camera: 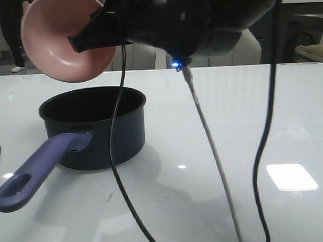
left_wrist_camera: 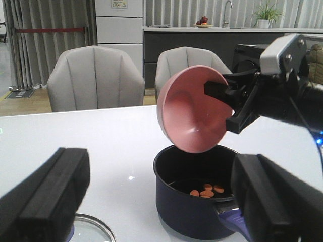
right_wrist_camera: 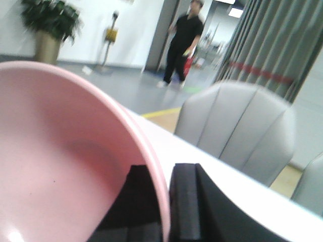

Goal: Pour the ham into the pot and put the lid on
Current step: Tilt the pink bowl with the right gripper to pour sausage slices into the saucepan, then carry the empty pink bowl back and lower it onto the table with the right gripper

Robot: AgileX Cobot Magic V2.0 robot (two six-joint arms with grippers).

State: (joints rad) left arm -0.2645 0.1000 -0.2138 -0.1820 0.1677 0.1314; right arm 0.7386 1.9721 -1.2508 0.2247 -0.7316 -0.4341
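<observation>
Pink bowl rim pinched between the black pads of my right gripper [right_wrist_camera: 164,201]: one finger sits inside the bowl [camera: 63,42], the other outside, so the claw is clenched on the rim. In the front view the bowl hangs tipped on its side above the far left edge of the pot [camera: 94,128], its mouth turned down toward the pot's opening. What I can see of its inside shows no pieces left.

Ham [left_wrist_camera: 207,190]: several small orange-pink bits lie together on the black floor of the pot, seen from the left wrist camera. I judge the pour to be done, or very nearly so.

Pot: upright on the white table [camera: 230,113], its purple-blue handle [camera: 38,170] pointing toward the robot's left near side.

Left gripper [left_wrist_camera: 156,201]: its two dark fingers stand wide apart with nothing between them, released, low over the table on the near side of the pot.

Lid [left_wrist_camera: 93,229]: a curved piece of clear glass with a thin steel rim shows by the left finger, lying on the table beside the pot. The knob is partly in view. A sliver of the same rim appears at the front view's left edge.

Remaining, in my judgement: carry the bowl clear and set it down, then grasp the lid and seat it on the pot. The covering step is not yet begun.
</observation>
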